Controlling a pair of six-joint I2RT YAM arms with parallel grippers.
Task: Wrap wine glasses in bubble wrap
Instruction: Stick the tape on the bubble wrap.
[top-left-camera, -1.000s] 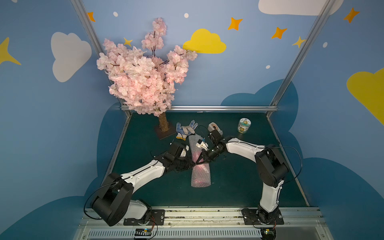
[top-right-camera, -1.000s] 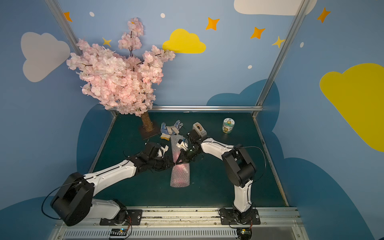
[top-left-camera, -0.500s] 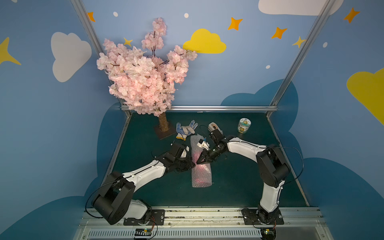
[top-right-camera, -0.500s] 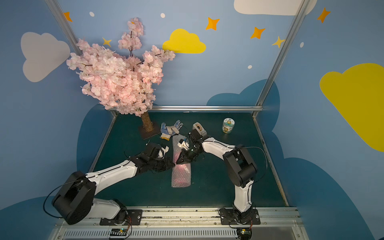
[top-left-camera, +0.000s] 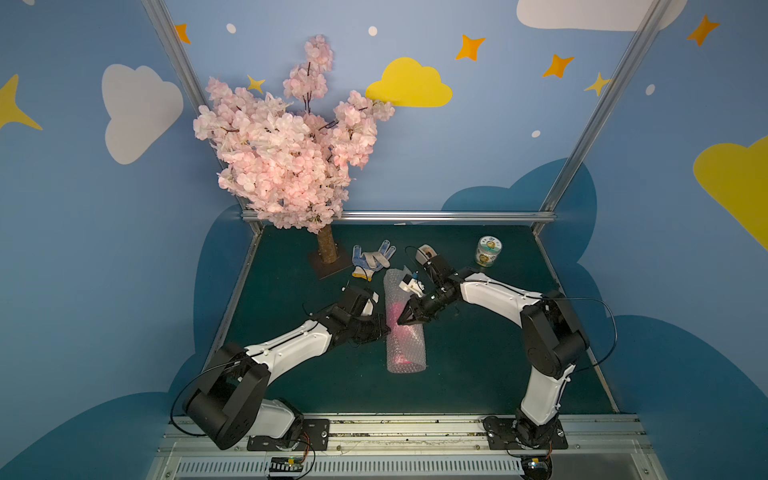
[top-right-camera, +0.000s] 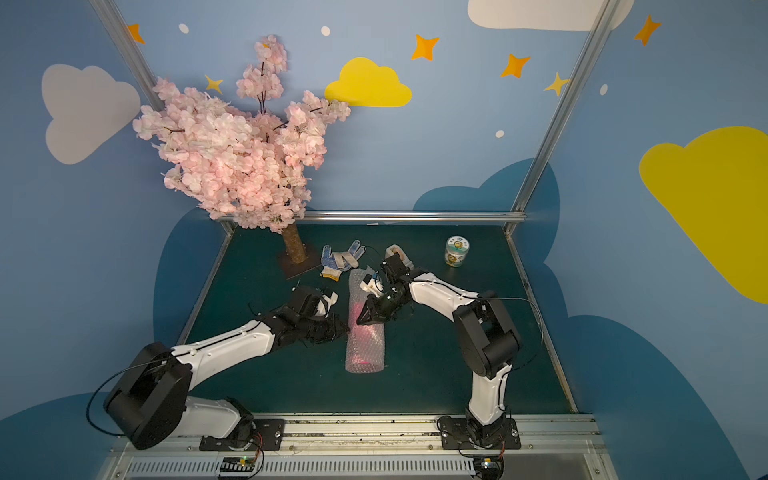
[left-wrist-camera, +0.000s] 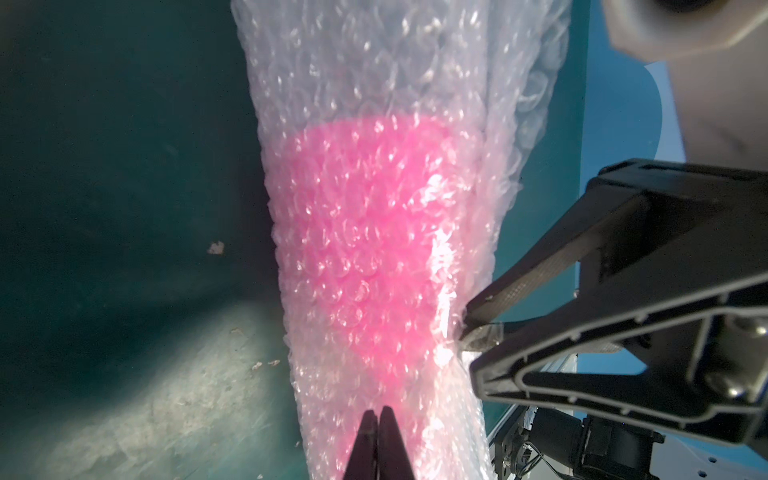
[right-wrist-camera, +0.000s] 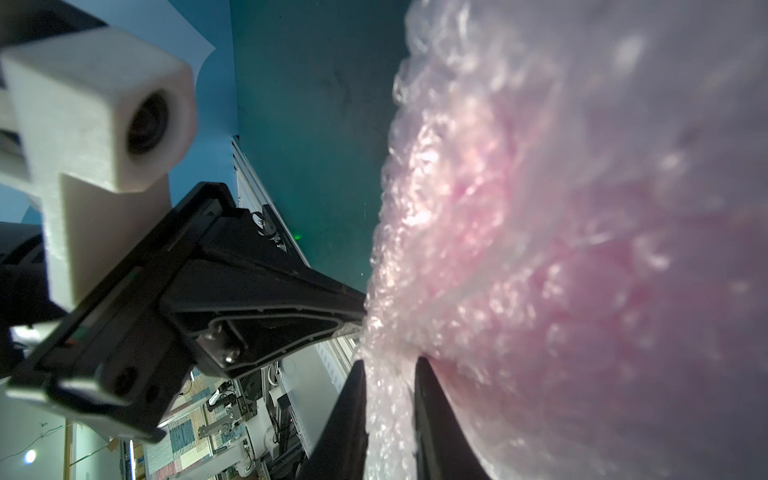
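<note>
The bubble wrap (top-left-camera: 405, 345) (top-right-camera: 365, 345) lies on the green table as a long roll. The pink wine glass (top-left-camera: 394, 309) (left-wrist-camera: 365, 232) shows through it, fully inside. My left gripper (top-left-camera: 384, 330) (top-right-camera: 347, 328) is at the roll's left side. Its jaws are shut together, tips resting on the film (left-wrist-camera: 378, 413). My right gripper (top-left-camera: 400, 322) (top-right-camera: 359, 322) comes down on the roll from the right. A fold of bubble wrap fills the narrow gap between its fingers (right-wrist-camera: 390, 365). In the left wrist view its tips (left-wrist-camera: 463, 328) pinch the film's edge.
A pink blossom tree (top-left-camera: 291, 166) stands at the back left on a brown base. Behind the roll lie a blue-dotted glove (top-left-camera: 372, 259) and a small white object (top-left-camera: 427, 252). A green-labelled jar (top-left-camera: 489, 250) stands back right. Bare table (top-left-camera: 478, 353) lies right of the roll.
My right gripper has barely moved, but its jaws have parted round a fold of film. The left arm has barely moved.
</note>
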